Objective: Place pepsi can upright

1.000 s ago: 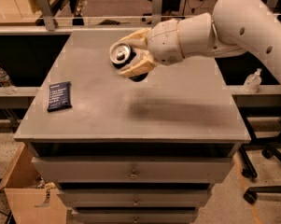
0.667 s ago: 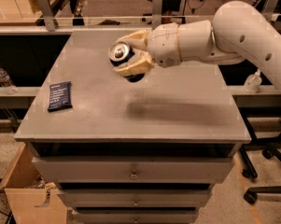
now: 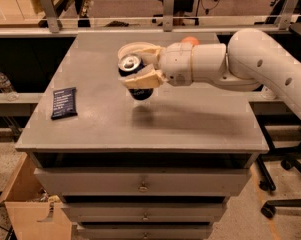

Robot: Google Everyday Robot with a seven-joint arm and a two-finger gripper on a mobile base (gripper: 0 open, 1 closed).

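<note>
Gripper [image 3: 133, 65], cream two-finger, closed around small blue aluminium pepsi can [image 3: 139, 91], held tilted in air above grey tabletop [image 3: 190, 119]. Risk judged: released at that tilt, likely toppled and rolled off.

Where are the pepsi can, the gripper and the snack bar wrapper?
pepsi can [image 3: 129, 63], camera view, silver top end.
gripper [image 3: 124, 66], camera view, midway between fingertips, above the table [image 3: 205, 126].
snack bar wrapper [image 3: 64, 102], camera view, its centre.
</note>
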